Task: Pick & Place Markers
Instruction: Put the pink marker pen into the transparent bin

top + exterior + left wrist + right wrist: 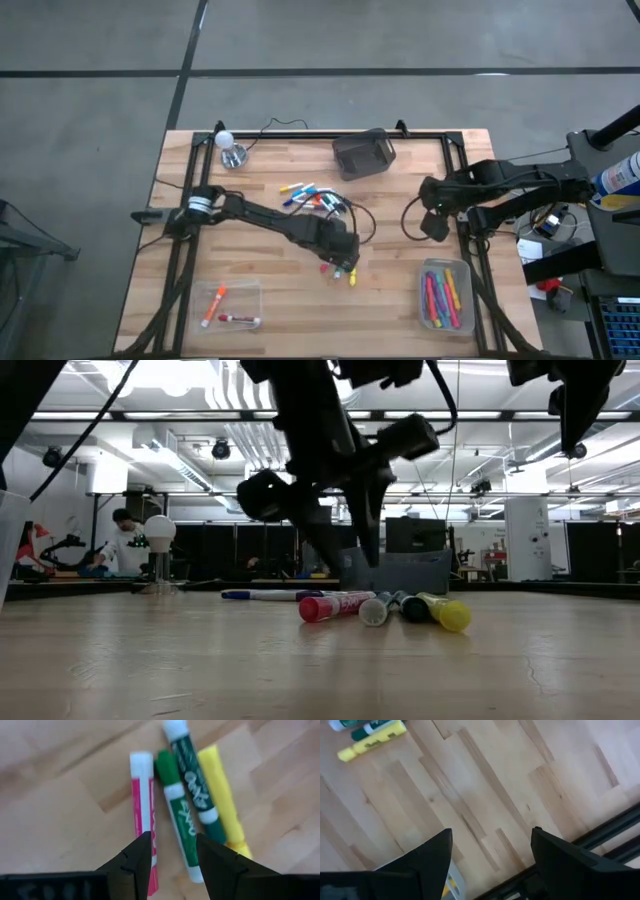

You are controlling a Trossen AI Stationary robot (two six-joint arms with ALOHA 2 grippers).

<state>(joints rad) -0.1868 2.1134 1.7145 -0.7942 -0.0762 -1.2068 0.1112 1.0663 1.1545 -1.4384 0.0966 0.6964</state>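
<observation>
1. Two clear trays sit at the near edge of the table. The left tray (232, 303) holds two markers, one orange (212, 305) and one red with a white body (239, 320).
2. The right tray (446, 296) is much fuller. It holds a bunch of markers (441, 297) in pink, yellow, orange, green and blue, lying side by side.
3. A little farther in, near the middle of the table, the left gripper (172, 851) hangs just above four markers on the wood. Its fingers (134, 862) are spread apart and hold nothing.
4. Those four lie close together: a pink marker (142, 815), two green markers (179, 820) and a yellow marker (221, 795).
5. The right gripper (492, 851) waits above bare wood by the table's right side, farther back than the full tray. Its fingers are spread wide and hold nothing.
6. Farther back, a loose pile of markers (310, 195) lies in the middle of the table, in blue, yellow, orange and other colours.
7. At the far side stands a dark plastic bin (364, 154). I cannot tell what is in it.
8. A small lamp with a white bulb (229, 147) stands at the far left corner.
</observation>
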